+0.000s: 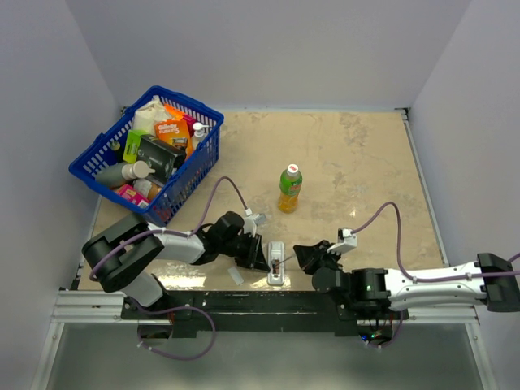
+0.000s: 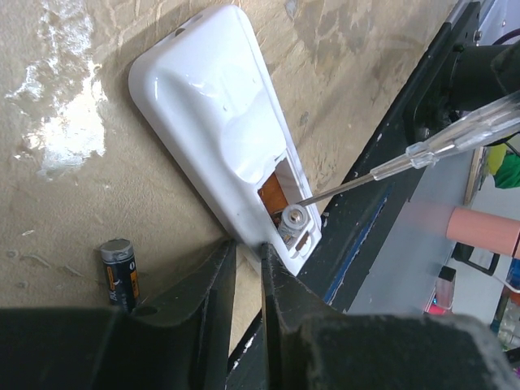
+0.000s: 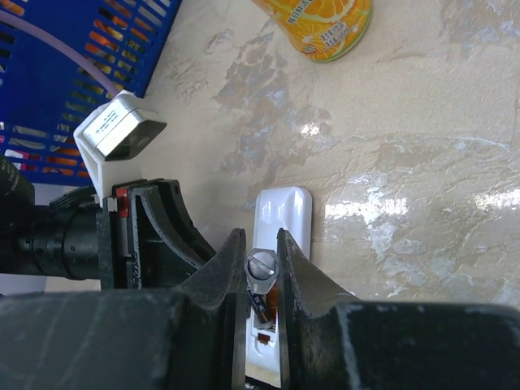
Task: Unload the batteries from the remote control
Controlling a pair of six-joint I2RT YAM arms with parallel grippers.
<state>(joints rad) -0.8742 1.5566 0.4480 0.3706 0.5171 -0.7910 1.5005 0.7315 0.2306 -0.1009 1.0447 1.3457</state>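
At the middle of the table's (image 1: 357, 162) near edge, the remote control (image 1: 277, 264) lies flat between the two grippers, its long axis running from the near edge toward the far edge. Its back faces up. The battery compartment at its near end is uncovered.

1. Left gripper (image 2: 244, 248): positioned at the left long side of the remote control, near the compartment end. The fingers stand almost together with only a narrow slit between them. Nothing is visible in the slit. The fingertips reach the casing edge; whether they press on it cannot be told.

2. Right gripper (image 3: 262, 237): positioned just right of the remote control, fingers clamped on the handle end of a screwdriver (image 2: 443, 134). The handle is clear and the shaft is thin metal. The shaft slants down into the uncovered compartment.

3. Seated battery (image 2: 292, 218): located in the compartment, metallic end showing. The screwdriver tip touches it.

4. Loose battery (image 2: 120, 264): lies on the table just left of the remote control, beside the left gripper's fingers, apart from the casing.

A small flat white piece (image 1: 236, 275) lies near the near edge, left of the remote control. A white-capped bottle (image 1: 290, 188) stands upright toward the table's centre. A blue basket (image 1: 191, 179) of packaged goods occupies the far-left corner.
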